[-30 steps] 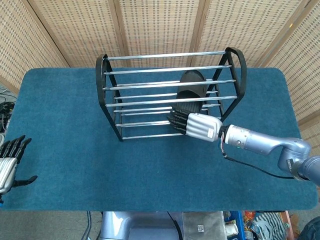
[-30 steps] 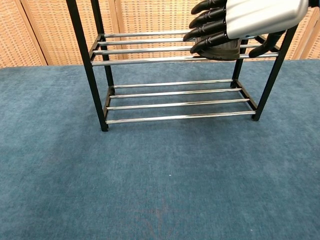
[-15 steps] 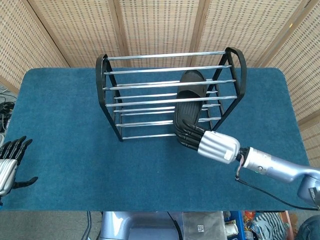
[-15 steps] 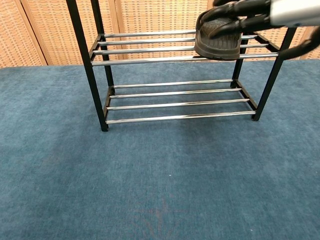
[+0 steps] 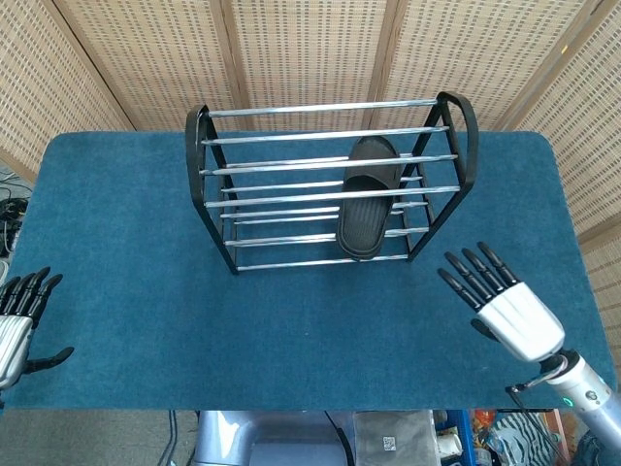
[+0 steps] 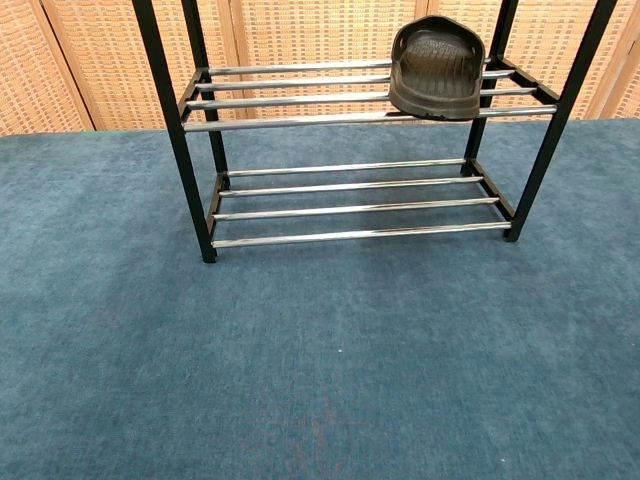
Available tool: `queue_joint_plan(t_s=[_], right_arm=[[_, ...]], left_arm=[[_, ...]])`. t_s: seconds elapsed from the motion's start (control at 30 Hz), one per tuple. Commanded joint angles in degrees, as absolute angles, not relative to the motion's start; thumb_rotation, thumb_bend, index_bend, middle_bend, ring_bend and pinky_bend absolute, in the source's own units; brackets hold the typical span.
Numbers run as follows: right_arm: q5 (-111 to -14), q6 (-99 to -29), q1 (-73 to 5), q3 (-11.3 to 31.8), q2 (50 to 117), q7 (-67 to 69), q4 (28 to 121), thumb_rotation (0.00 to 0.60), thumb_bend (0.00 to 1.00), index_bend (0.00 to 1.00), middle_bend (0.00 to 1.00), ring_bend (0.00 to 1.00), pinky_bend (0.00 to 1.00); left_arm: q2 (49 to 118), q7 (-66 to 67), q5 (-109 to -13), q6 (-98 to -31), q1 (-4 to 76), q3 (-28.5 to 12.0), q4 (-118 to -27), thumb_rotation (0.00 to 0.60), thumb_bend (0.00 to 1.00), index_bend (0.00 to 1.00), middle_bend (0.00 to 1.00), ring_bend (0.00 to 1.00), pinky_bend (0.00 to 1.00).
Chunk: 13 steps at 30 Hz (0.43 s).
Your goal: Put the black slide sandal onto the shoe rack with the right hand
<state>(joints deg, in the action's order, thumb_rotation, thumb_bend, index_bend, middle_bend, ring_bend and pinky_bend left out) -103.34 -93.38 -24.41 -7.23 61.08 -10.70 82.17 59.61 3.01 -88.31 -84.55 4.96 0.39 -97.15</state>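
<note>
Blue carpeted table (image 5: 126, 243) carries one black-framed shoe rack (image 5: 291, 184) with chrome bars. One black slide sandal (image 5: 367, 194) lies on its middle tier, right of centre. The right hand (image 5: 505, 301) has withdrawn to the near right, fingers released and spread; placement appears complete. One left hand (image 5: 17, 325) rests near left, fingers apart, empty.

Sandal (image 5: 367, 199) on shoe rack (image 5: 215, 184) shelf, right end; rack mid-table (image 5: 116, 262).
</note>
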Motion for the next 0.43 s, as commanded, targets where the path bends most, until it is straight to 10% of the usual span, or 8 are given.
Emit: queue_joint_plan(t_s=[0.03, 0.43], right_arm=[[-95.5, -94.49, -17.83, -8.13, 64.83, -5.57, 81.19, 0.6, 0.0, 0.0, 0.0, 0.0, 0.0], [-82.7, -96.29, -8.41, -3.77, 69.73, 0.97, 84.38, 0.6, 0.0, 0.0, 0.0, 0.0, 0.0]], left_arm=[[60.86, 3.4, -89.19, -86.37, 4.15, 0.2, -96.11, 0.6, 0.05, 0.0, 0.0, 0.0, 0.0], [63.58, 3.86, -89.34, -88.52, 2.74, 0.25, -93.54, 0.6, 0.05, 0.0, 0.0, 0.0, 0.0]])
